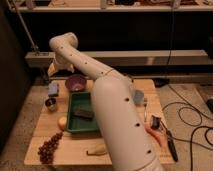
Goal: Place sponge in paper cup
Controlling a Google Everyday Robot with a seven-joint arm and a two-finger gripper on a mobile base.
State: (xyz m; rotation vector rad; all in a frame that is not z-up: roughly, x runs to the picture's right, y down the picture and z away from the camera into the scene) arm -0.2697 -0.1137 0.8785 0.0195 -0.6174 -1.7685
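**Blue-grey sponge (53, 89): soft, light, best pinched at mid-block**

Pale claw (55, 68) hangs in the upper left of the frame, jaws wide, holding nothing. Just below it the sponge lies flat on the table (45, 137), left of the purple bowl (76, 82). It looks squashy and grippy; a gentle pinch across its narrow sides should do. The paper cup is hidden, probably behind the arm.

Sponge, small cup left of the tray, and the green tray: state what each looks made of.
Sponge: probably soft foam, a matte pale blue-grey block. Small cup: metal, going by its shiny glint. Tray: likely plastic, smooth even green. End effector hovers over the table's far left corner, near the sponge.
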